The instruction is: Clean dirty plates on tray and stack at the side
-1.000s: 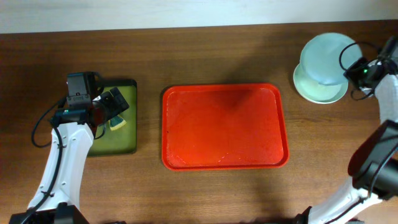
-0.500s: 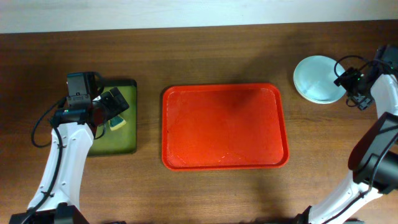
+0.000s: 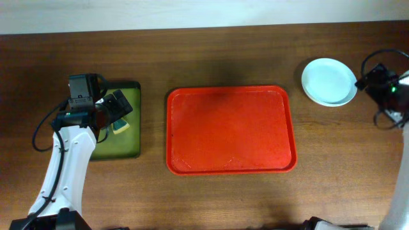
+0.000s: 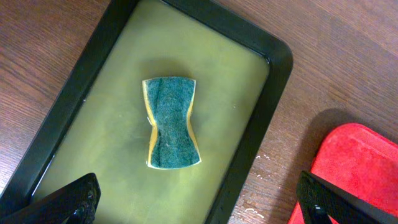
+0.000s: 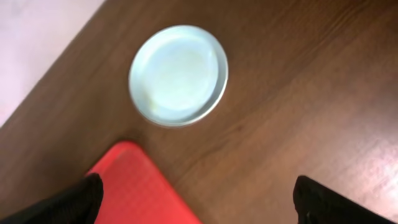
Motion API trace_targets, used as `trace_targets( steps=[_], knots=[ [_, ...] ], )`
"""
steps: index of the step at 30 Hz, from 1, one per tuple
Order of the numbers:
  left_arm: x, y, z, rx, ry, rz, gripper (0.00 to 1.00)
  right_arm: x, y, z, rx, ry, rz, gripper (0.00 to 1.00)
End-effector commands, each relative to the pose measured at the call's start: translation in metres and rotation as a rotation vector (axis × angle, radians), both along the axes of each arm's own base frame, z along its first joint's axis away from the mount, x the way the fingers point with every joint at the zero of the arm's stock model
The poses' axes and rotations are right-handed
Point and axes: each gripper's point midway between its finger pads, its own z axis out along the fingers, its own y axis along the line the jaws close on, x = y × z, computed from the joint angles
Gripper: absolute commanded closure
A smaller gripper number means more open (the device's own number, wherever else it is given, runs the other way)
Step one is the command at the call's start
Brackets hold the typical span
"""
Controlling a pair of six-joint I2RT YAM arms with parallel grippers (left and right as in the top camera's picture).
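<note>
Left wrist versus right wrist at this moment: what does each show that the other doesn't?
Only the left wrist view shows the green-and-yellow sponge lying in the olive tray. Only the right wrist view shows the stacked plates on the table, apart from the red tray. Both show a corner of the red tray and the wooden table, and in each the gripper is open and empty: left gripper, right gripper.

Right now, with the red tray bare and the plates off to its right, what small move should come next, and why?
Probably just draw the right gripper back to rest. The red tray is bare; the plates sit stacked on the table past its right end, with that gripper open and clear of them. The sponge lies in the olive tray under the open left gripper.
</note>
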Motion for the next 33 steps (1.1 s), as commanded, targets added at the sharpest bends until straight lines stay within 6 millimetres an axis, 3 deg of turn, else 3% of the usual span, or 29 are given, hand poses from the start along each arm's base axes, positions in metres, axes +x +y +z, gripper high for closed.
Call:
trace_targets(
  steps=[1,6,9,19,26,29,33],
  knots=[
    [0.002,-0.001,0.003,-0.007,-0.009,-0.005,0.01,-0.031,0.043,0.017,-0.014,-0.072,0.087,0.01],
    [0.002,-0.001,0.003,-0.007,-0.008,-0.005,0.01,-0.073,0.095,-0.003,0.016,-0.071,0.222,0.01],
    [0.002,-0.001,0.003,-0.007,-0.008,-0.005,0.01,-0.091,0.107,-0.02,0.039,-0.013,0.253,0.01],
    [0.002,-0.001,0.003,-0.007,-0.008,-0.005,0.01,-0.089,0.104,-0.043,0.066,0.102,0.243,0.01],
    [0.002,-0.001,0.003,-0.007,-0.009,-0.005,0.01,-0.083,0.098,-0.07,0.078,0.234,0.244,0.01],
    [0.002,-0.001,0.003,-0.007,-0.009,-0.005,0.01,-0.088,0.102,-0.063,0.063,0.19,0.253,0.01],
    [0.002,-0.001,0.003,-0.007,-0.008,-0.005,0.01,-0.08,0.125,-0.027,-0.027,-0.043,0.366,0.02]
  ],
)
